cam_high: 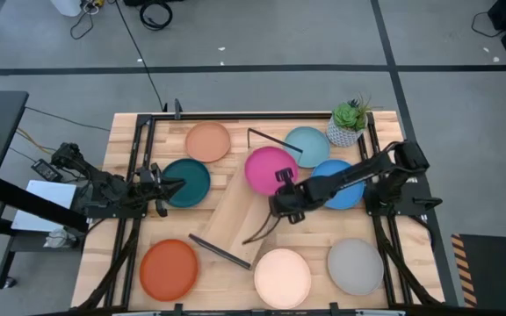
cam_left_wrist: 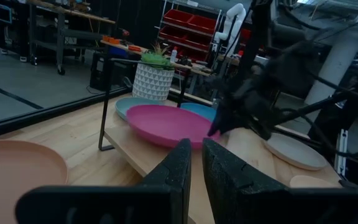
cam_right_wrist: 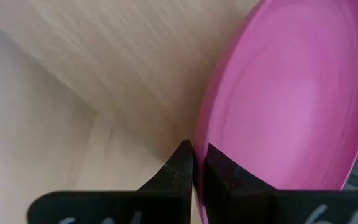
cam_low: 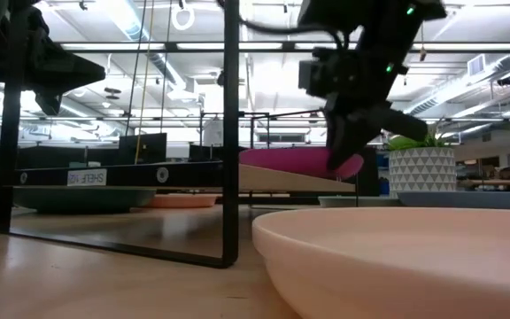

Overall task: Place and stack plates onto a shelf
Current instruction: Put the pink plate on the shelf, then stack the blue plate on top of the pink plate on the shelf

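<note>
The magenta plate (cam_high: 266, 167) lies on the far end of the light-wood shelf (cam_high: 235, 215), which stands slantwise in the middle of the table. My right gripper (cam_high: 281, 189) is at the plate's near-right rim, shut on it. My left gripper (cam_high: 169, 186) is shut and empty, raised above the dark teal plate (cam_high: 193, 182). The salmon (cam_high: 207, 141), light blue (cam_high: 310, 145), bright blue (cam_high: 343, 186), orange (cam_high: 169, 269), cream (cam_high: 282, 277) and grey (cam_high: 355, 266) plates lie flat on the table around the shelf. My right gripper pinches the magenta plate's rim (cam_right_wrist: 197, 140) between its two fingers, on the side toward the table's near right. The fingers (cam_low: 343, 151) come from above, slanting down. The plate's underside lies on the shelf plank (cam_low: 290, 179).
A white potted plant (cam_high: 350, 123) stands at the far right, next to the light blue plate. The shelf's black end brackets (cam_low: 228, 133) stand up at its two ends. A black frame runs along the table's edges. The cream plate (cam_low: 397, 257) lies close to the near edge.
</note>
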You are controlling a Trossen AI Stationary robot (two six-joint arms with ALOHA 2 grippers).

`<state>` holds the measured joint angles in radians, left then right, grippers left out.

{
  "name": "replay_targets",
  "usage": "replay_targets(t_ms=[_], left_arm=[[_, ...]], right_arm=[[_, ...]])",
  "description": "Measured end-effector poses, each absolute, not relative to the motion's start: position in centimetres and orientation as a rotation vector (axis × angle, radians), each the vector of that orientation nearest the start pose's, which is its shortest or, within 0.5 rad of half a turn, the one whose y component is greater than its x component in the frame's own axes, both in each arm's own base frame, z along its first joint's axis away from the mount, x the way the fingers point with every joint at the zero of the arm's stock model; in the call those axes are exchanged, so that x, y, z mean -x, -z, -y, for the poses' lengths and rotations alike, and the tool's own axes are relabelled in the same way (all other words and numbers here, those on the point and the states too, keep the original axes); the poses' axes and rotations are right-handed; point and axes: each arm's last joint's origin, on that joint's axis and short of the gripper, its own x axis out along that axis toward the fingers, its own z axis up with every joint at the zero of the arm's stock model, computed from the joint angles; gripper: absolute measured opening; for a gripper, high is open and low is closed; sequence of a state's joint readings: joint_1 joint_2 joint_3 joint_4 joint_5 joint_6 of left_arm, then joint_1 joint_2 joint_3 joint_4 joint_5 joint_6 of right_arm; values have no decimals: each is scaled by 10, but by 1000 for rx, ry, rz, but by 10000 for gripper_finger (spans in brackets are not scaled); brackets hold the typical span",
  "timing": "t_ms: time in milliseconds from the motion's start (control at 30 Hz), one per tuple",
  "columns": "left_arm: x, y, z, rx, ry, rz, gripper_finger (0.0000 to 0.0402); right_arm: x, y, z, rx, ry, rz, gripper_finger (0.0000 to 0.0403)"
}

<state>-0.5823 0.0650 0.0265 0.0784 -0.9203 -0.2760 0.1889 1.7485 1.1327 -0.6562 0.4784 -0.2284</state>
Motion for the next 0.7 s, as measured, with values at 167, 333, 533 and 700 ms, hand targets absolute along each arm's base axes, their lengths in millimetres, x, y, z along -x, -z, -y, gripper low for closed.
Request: replay_targets(t_ms=[167,333,533,700], left_arm=[[-87,-175,30,301,-332,76,45],[-87,-175,30,301,-332,76,45],[-87,-175,30,300,-332,76,45],[-87,-175,30,300,-332,76,45]], right_arm=[[-328,-179,-39,582,100,-1231,24],[-328,-178,-40,563,83,-1233,45],[-325,-181,-52,562,55,-1239,71],[-324,-202,-66,560,114,-1271,85]])
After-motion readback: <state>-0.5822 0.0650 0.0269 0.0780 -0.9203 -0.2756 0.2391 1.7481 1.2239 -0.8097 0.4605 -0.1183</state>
